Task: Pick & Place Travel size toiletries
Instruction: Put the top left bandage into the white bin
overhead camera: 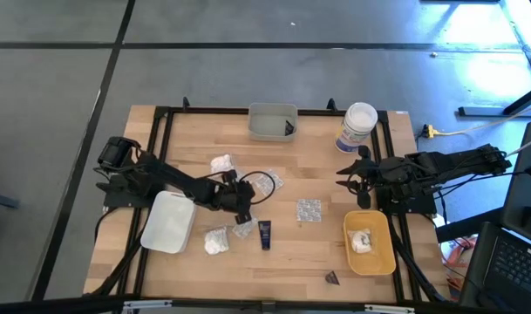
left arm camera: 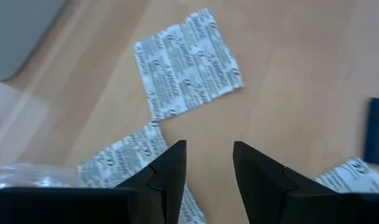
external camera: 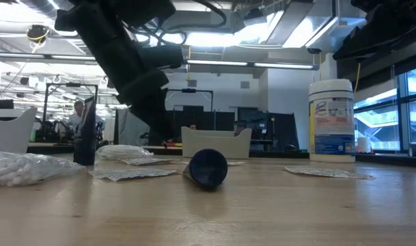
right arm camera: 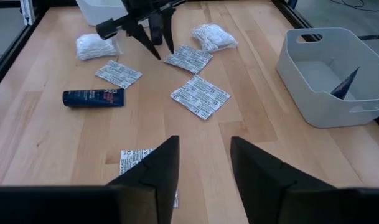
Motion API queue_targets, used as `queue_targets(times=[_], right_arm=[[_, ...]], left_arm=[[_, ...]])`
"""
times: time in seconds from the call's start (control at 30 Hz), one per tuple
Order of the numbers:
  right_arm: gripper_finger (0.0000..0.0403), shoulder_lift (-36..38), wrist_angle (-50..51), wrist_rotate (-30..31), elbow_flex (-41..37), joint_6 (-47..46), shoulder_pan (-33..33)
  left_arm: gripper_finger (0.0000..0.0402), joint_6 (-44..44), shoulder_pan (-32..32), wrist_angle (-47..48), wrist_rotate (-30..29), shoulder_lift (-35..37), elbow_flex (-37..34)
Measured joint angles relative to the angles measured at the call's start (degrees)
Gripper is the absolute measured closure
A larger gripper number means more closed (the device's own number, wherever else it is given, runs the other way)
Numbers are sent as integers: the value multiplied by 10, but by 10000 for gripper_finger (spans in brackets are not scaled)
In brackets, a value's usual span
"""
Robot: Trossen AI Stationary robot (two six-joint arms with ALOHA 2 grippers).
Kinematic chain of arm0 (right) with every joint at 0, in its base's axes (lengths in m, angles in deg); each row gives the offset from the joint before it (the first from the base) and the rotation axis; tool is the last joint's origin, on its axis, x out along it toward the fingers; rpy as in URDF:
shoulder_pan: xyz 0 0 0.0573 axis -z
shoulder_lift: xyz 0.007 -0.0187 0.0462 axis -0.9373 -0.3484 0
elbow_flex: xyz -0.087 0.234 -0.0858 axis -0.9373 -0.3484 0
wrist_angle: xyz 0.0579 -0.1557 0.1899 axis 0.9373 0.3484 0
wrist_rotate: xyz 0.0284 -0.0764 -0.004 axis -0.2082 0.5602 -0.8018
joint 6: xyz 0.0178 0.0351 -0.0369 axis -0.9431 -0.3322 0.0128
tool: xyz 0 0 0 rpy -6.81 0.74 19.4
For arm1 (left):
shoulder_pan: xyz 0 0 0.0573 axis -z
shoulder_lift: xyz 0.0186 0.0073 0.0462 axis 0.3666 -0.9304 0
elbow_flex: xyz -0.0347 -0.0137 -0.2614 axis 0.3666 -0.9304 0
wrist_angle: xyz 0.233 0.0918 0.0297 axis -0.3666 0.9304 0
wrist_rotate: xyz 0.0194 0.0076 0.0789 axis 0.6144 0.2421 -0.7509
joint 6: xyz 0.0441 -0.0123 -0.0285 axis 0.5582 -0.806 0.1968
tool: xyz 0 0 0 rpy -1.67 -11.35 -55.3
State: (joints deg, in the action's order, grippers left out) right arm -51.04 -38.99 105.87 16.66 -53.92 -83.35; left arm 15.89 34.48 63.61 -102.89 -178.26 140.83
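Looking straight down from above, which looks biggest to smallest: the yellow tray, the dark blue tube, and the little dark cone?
Largest to smallest in the high view:
1. yellow tray
2. dark blue tube
3. dark cone
All lie flat on the table, so the order is fair.

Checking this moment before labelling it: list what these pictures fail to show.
- Grey tray: the low view shows only its front wall, so its contents are hidden there; the high view shows one dark item, too small to name.
- Jar: label text too small to read in the low view.
- Yellow tray: the white bundle inside is too small to identify from above.
- Packets: print blurred in the left wrist view.
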Motion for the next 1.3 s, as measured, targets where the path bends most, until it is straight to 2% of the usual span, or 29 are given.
queue_targets(times=[0.23, 0.37, 0.63, 0.8, 0.93, 1.1, 1.3], right_arm=[[244, 0, 0, 0, 0, 0, 0], [238, 0, 0, 0, 0, 0, 0], [229, 0, -1, 0, 0, 0, 0], [224, 0, -1, 0, 0, 0, 0], [226, 0, -2, 0, 0, 0, 0], [236, 0, -2, 0, 0, 0, 0], [249, 0, -2, 0, 0, 0, 0]], left_arm=[[272, -1, -13, -4, -14, -23, 0], [272, 1, -20, -3, -41, -43, 3], [272, 26, -26, 26, -48, -113, 73], [272, -30, -25, 133, -70, -158, 147], [272, -65, -15, 202, -91, -166, 191], [272, -99, -1, 227, -107, -166, 205], [272, -154, -3, 251, -92, -166, 205]])
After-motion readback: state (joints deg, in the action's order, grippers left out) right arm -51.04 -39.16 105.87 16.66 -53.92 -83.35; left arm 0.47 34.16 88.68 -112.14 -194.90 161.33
